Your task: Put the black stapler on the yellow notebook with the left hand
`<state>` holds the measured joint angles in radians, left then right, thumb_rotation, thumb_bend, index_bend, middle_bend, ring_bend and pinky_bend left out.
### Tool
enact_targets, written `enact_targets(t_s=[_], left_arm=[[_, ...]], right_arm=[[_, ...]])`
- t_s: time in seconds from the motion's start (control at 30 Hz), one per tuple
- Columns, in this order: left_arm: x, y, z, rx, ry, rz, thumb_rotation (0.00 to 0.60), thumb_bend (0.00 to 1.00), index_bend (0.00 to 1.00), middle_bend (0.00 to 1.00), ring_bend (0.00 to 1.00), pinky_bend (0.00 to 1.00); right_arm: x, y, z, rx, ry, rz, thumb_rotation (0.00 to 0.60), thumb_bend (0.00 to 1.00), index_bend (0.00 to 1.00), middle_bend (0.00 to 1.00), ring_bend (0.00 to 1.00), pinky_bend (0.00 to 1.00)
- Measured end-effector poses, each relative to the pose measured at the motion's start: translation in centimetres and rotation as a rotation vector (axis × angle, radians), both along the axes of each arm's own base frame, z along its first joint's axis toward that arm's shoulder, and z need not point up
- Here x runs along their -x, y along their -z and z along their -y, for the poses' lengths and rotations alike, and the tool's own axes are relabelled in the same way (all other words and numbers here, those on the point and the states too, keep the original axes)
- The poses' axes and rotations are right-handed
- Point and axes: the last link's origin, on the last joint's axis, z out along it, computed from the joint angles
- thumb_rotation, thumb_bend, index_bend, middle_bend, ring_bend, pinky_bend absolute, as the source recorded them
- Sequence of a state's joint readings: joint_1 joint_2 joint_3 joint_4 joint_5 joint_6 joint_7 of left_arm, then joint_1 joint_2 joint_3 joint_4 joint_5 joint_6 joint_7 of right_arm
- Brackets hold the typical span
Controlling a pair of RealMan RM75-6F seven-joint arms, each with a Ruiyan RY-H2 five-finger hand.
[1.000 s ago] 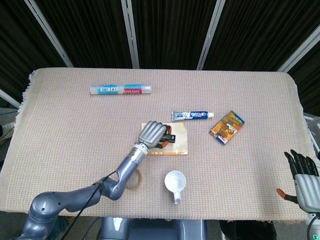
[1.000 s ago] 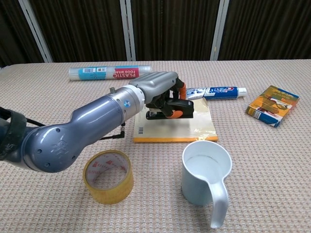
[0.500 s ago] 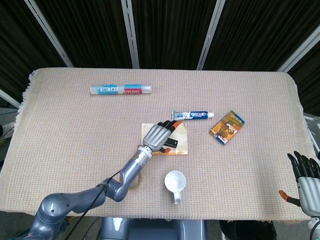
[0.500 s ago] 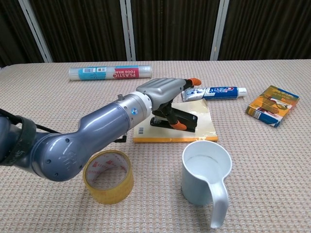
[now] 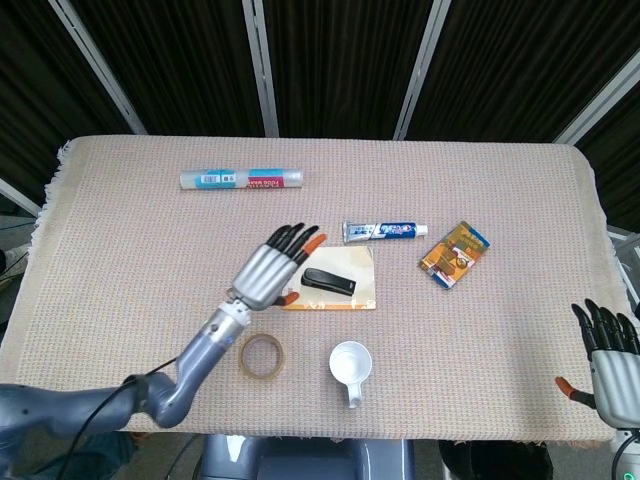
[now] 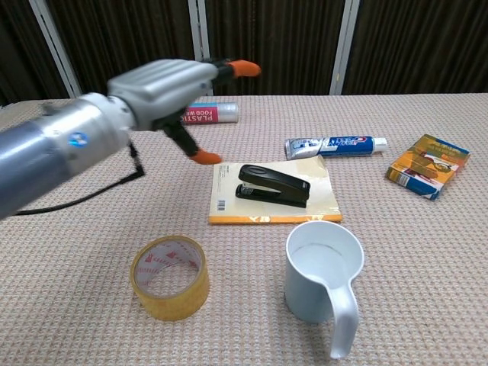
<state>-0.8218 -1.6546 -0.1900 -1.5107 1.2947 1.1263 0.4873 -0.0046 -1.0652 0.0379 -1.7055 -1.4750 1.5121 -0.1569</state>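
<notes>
- Chest view, far left: the left robot hand [image 6: 164, 88], smooth grey metal with orange-tipped fingers, hangs above the counter [image 6: 69, 244] with fingers spread, holding nothing; it is up and to the left of the notebook.
- Behind it lies a clear plastic food-wrap roll [image 6: 210, 113], partly hidden by the robot hand.
- Near the front edge stands a ring of yellowish translucent tape [image 6: 169, 275] on the woven beige cloth.
- The black stapler [image 6: 273, 185], long and glossy, lies flat on the yellow notebook [image 6: 272, 210], a thin rectangular pad.
- In front of the notebook sits a white plastic cup [image 6: 324, 284] with a handle.
- Behind the notebook lies a toothpaste tube [image 6: 335, 145].
- Further right rests a small orange-and-blue cardboard box [image 6: 427, 165].
- In the head view, the right robot hand [image 5: 608, 362] shows at the far right edge, dark fingers apart, holding nothing.
</notes>
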Motion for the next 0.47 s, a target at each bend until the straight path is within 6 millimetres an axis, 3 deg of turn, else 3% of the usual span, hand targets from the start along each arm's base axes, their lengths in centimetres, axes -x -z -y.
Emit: enact_targets(t_s=[0.2, 0.37, 0.47], left_arm=[[8.6, -6.5, 6.0, -0.229, -0.113, -0.204, 0.6, 0.17, 0.0, 0.0, 0.0, 0.08], [14.8, -9.7, 10.9, -0.352, -0.263, -0.258, 0.6, 0.17, 0.0, 0.0, 0.0, 0.08], [17.2, -10.6, 12.5, -0.39, -0.319, -0.234, 0.6, 0.18, 0.0, 0.0, 0.0, 0.08]], right_arm=[[-0.3, 0.8, 0.0, -0.02, -0.006, -0.021, 0.6, 0.06, 0.0, 0.0, 0.0, 0.0], [-0.2, 1.1, 0.2, -0.022, 0.001, -0.034, 0.6, 0.06, 0.0, 0.0, 0.0, 0.0], [-0.2, 1.2, 0.3, -0.021, 0.004, -0.038, 0.6, 0.06, 0.0, 0.0, 0.0, 0.0]])
